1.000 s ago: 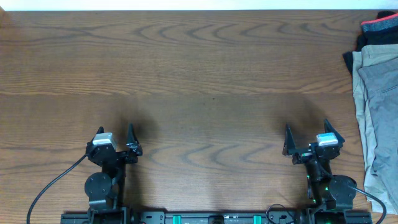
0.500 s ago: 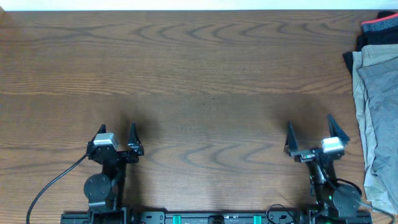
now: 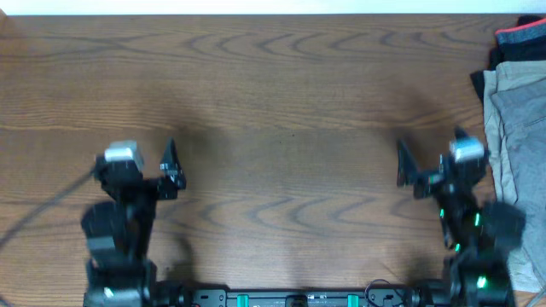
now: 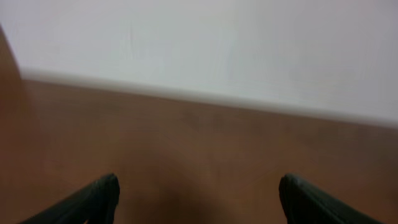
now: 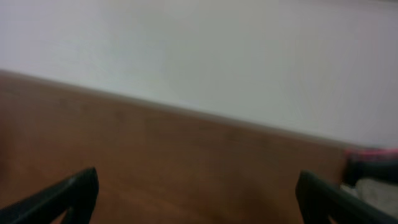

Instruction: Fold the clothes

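While the clothes are lying at the table edge, I am holding my left tool and right tool wide open, empty.

The clothes are piled at the right edge of the table. The left gripper and right gripper are positioned near its front, well apart.

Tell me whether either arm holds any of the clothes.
No: both pairs of jaws stand open and empty over the table, while the clothes lie at its right edge.
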`<action>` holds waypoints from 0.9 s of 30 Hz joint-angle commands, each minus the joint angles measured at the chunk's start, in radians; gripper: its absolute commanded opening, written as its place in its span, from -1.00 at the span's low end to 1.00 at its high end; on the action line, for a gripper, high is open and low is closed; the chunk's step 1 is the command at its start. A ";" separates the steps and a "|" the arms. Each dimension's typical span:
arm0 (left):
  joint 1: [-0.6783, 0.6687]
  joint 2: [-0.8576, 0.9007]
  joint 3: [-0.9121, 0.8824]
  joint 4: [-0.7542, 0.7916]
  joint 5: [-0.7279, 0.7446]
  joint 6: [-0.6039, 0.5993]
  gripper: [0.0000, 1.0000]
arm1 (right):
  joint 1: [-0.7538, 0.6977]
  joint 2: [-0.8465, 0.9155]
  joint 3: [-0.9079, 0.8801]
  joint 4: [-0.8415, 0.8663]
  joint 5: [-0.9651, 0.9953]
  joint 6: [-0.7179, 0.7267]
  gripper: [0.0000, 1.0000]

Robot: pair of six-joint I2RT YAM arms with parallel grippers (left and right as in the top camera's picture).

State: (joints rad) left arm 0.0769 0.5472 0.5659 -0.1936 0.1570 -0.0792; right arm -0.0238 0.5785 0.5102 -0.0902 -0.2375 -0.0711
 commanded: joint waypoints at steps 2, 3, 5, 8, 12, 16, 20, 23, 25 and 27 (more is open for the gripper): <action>0.003 0.278 0.289 -0.227 0.018 -0.005 0.68 | 0.010 0.286 0.266 -0.191 -0.068 -0.004 0.98; 0.003 0.346 0.364 -0.298 0.024 -0.005 0.67 | 0.010 0.358 0.336 -0.251 -0.098 -0.005 0.99; 0.003 0.463 0.499 -0.425 0.044 -0.005 0.67 | 0.010 0.482 0.459 -0.348 -0.169 -0.005 0.98; 0.003 0.606 0.664 -0.584 0.046 -0.005 0.67 | 0.010 0.624 0.594 -0.438 -0.305 0.016 0.99; 0.003 0.708 0.768 -0.686 0.098 -0.005 0.67 | 0.010 0.742 0.634 -0.430 -0.349 0.014 0.98; 0.003 0.715 0.770 -0.680 0.098 -0.022 0.68 | -0.028 0.851 0.693 -0.481 -0.248 0.207 0.98; 0.003 0.708 0.770 -0.657 0.098 -0.024 0.67 | -0.100 0.982 0.862 -0.702 -0.105 0.261 0.98; 0.003 0.703 0.770 -0.627 0.098 -0.024 0.68 | -0.141 1.075 1.025 -0.846 -0.051 0.220 0.98; 0.003 0.704 0.770 -0.611 0.098 -0.024 0.96 | -0.150 1.111 1.094 -0.840 -0.076 0.206 0.98; 0.003 0.705 0.770 -0.604 0.098 -0.024 0.96 | -0.150 1.120 1.114 -0.806 -0.108 0.203 0.99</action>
State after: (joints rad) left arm 0.0769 1.2648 1.3117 -0.8040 0.2417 -0.0978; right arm -0.1738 1.6951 1.5677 -0.9100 -0.3408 0.1295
